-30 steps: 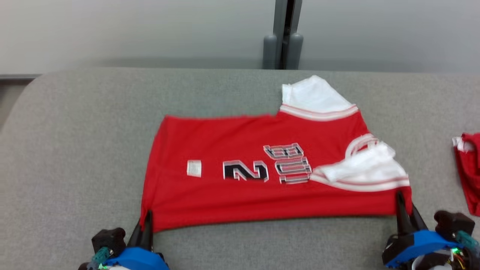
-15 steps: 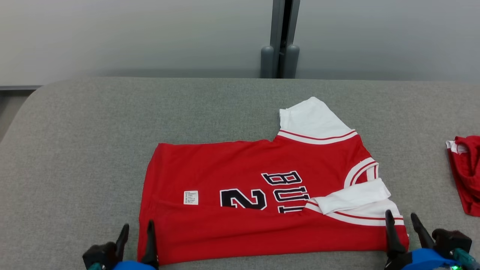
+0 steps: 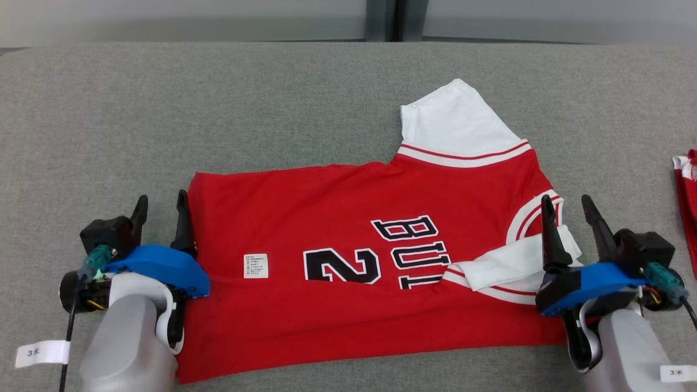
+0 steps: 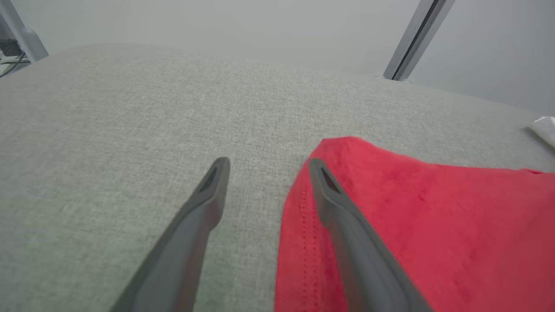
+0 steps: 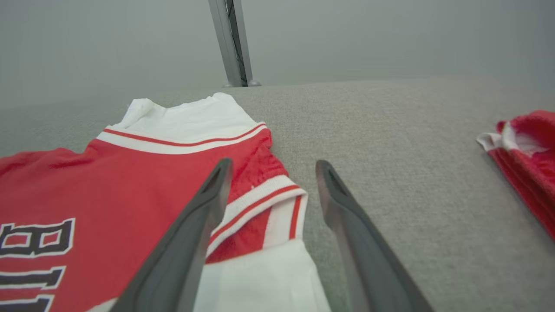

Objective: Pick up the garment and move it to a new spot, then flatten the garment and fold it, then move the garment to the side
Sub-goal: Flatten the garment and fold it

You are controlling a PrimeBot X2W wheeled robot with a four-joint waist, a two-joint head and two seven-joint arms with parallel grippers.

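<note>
Grey fabric covers the table (image 3: 326, 98), and the red garment (image 3: 337, 218) lies flat near its middle, its hem to the left, one white sleeve (image 3: 452, 125) pointing far and the other folded across its near right part. At the hem, the left gripper (image 3: 161, 197) has its jaws spread wide and holds nothing, one finger over the cloth edge, the other over bare table. The right gripper (image 3: 566, 200) stands equally wide and empty at the collar end, with another red cloth (image 3: 687, 201) well apart at the right edge.
</note>
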